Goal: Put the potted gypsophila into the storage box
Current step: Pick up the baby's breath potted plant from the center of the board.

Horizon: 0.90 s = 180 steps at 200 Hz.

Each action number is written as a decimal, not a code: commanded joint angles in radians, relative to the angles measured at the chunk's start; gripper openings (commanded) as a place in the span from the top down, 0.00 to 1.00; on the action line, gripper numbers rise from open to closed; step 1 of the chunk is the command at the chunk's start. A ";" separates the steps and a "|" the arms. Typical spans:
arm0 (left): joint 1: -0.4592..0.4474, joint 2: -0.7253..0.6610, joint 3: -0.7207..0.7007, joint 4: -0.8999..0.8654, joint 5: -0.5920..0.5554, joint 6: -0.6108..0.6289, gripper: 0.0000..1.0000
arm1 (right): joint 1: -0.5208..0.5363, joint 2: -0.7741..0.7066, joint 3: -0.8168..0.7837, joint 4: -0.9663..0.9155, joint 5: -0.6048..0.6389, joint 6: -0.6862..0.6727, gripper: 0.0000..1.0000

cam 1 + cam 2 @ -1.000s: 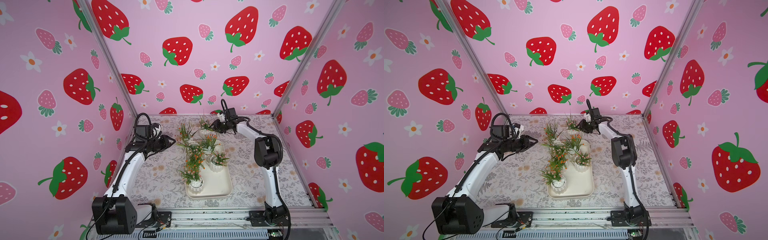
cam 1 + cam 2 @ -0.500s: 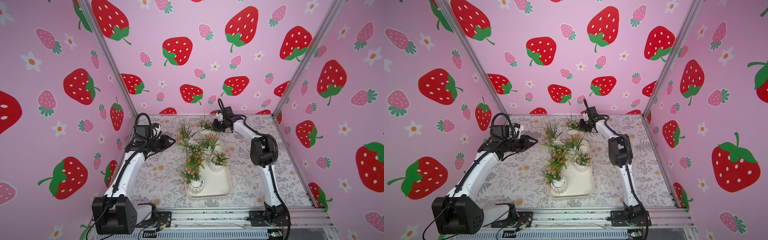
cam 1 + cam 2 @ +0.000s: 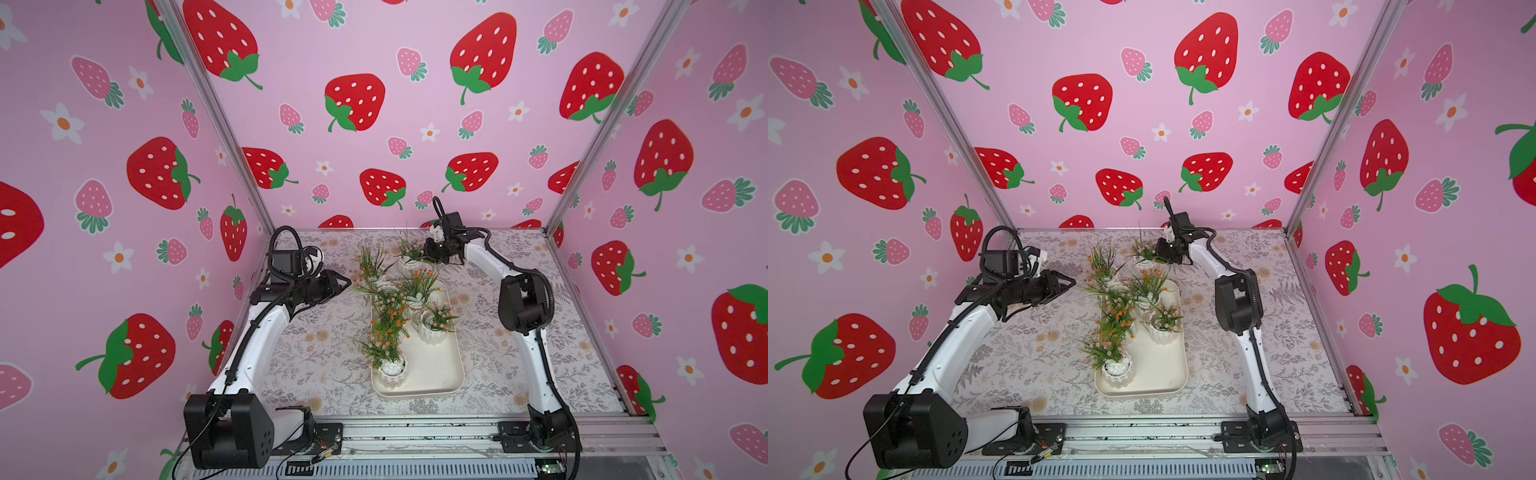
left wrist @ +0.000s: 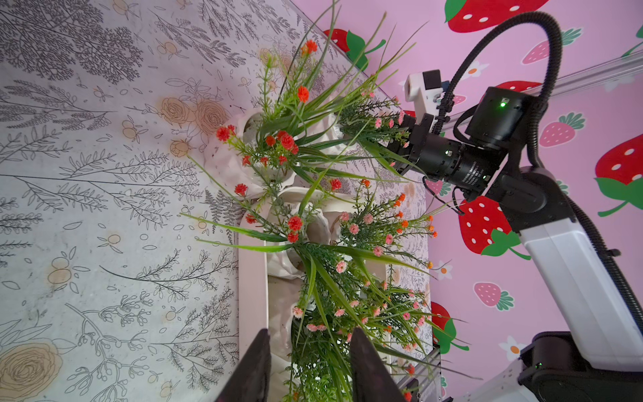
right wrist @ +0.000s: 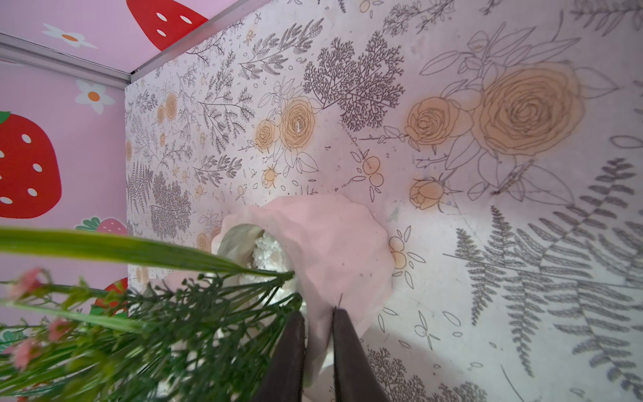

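The cream storage box lies mid-table with several potted gypsophila in it, such as the front pot. Behind the box's far end a pink-flowered pot rests on the table. My right gripper is shut on its rim, with the pot wall pinched between the dark fingers. Another pot with red flowers stands outside the box's far left corner. My left gripper hangs open to the left of the pots, holding nothing.
The pink strawberry back wall rises close behind the held pot. Aluminium posts mark the corners and a rail runs along the front. Long grass blades spread over the box's far end and brush one another.
My right gripper has closed onto the back pot's rim after edging a little toward it. The left arm has stayed where it was.
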 commanded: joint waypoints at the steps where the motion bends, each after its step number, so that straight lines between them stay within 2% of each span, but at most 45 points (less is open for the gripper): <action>1: 0.006 -0.014 -0.009 0.013 0.012 -0.004 0.60 | 0.007 0.032 0.012 -0.091 0.059 -0.022 0.83; 49: 0.005 -0.022 -0.011 0.015 0.013 -0.007 0.60 | 0.008 0.027 0.000 -0.095 0.054 -0.029 0.93; 92: 0.006 -0.033 -0.014 0.017 0.011 -0.009 0.60 | 0.007 -0.040 -0.065 -0.025 0.037 -0.016 1.00; 180: 0.004 -0.039 -0.024 0.023 0.003 -0.015 0.60 | -0.024 -0.244 -0.322 0.260 0.017 0.118 1.00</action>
